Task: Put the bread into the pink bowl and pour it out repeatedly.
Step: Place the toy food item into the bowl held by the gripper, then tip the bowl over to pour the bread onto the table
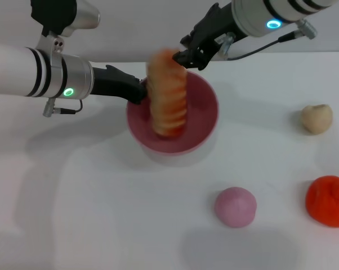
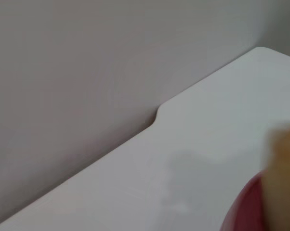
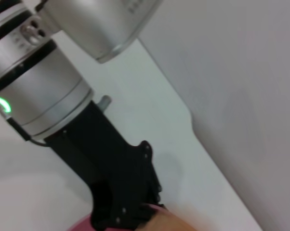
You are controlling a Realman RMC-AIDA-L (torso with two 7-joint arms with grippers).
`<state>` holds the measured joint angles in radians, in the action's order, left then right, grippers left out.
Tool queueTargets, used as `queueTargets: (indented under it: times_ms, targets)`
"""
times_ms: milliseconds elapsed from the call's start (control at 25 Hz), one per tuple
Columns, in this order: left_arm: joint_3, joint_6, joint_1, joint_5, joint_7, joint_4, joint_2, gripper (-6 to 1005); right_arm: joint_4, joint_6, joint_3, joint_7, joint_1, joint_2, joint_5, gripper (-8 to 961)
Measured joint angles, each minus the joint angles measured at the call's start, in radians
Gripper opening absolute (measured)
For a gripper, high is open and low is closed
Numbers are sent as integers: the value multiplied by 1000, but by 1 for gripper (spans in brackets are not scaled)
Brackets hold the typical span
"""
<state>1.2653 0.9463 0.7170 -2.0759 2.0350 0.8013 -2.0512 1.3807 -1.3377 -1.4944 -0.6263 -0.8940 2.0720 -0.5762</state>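
Nearest to the robot on the white worktop lay a small pink ball, round and matte. To its right, at the edge, sat an orange-red lumpy thing, and a little farther a small beige lump. None of these were touched.

Behind them, near the middle, stood the pink bowl, deep, round and glossy, like smooth plastic. The bread stood almost upright in it, its lower end inside the bowl and its upper end rising above the rim. It was a long ridged loaf with orange and cream stripes, and it looked blurred, as if moving.

The left pincer was at the left rim of the bowl and seemed to grip it, though I could not see the fingers clearly enough to be sure. The right pincer was just at the top end of the bread, above the far rim; whether it was closed on the loaf or already released, I could not tell.

In my judgement the step in hand was putting the bread into the bowl. The next move would call for the right pincer to draw clear, and then for the left arm to tip the bowl so that the loaf slides out on the worktop.
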Motion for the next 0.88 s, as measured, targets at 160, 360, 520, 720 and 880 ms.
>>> queueTargets:
  times_ms: [160, 360, 520, 720, 880]
  targets:
    - [-3, -8, 1, -6, 9, 0, 1, 48, 0, 12, 19, 0, 2, -1, 3, 189]
    - [-4, -14, 0, -6, 10, -1, 2, 47, 28, 41, 28, 0, 15, -1, 8, 360]
    - [-5, -32, -4, -6, 13, -1, 3, 47, 108, 136, 25, -8, 79, 0, 18, 380]
    - [-5, -38, -6, -7, 16, -2, 4, 47, 234, 391, -34, -37, 233, 5, 12, 380]
    - [-6, -44, -7, -7, 18, -5, 4, 47, 269, 682, -138, -71, 381, 9, 7, 380]
